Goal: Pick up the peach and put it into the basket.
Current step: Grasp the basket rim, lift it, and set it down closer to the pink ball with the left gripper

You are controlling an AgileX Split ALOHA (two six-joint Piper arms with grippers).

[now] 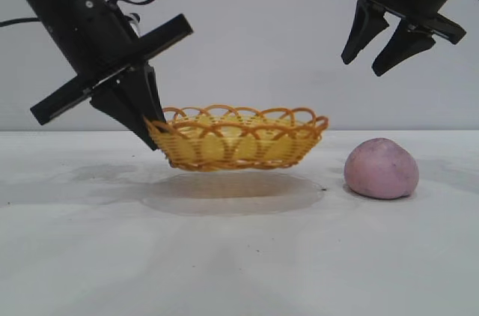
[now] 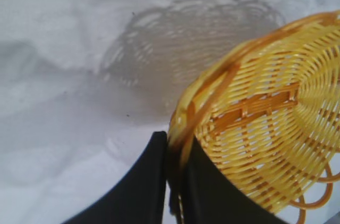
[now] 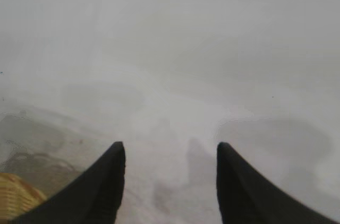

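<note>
Holding basket point(image 1: 238, 138) by its rim, left gripper point(image 1: 150, 130) clamped, basket lifted clear of table point(image 1: 239, 256).
Inside of basket shows only yellow weave; whether anything lies in it, can't tell. Peach point(image 1: 381, 168), dull pink, matte, dome-shaped, sits on table beside basket. Right gripper point(image 1: 379, 45) hangs above peach, fingers apart.

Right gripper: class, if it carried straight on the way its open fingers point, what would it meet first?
Probably bare table; the right gripper shows nothing else ahead, with the basket off to one side.
</note>
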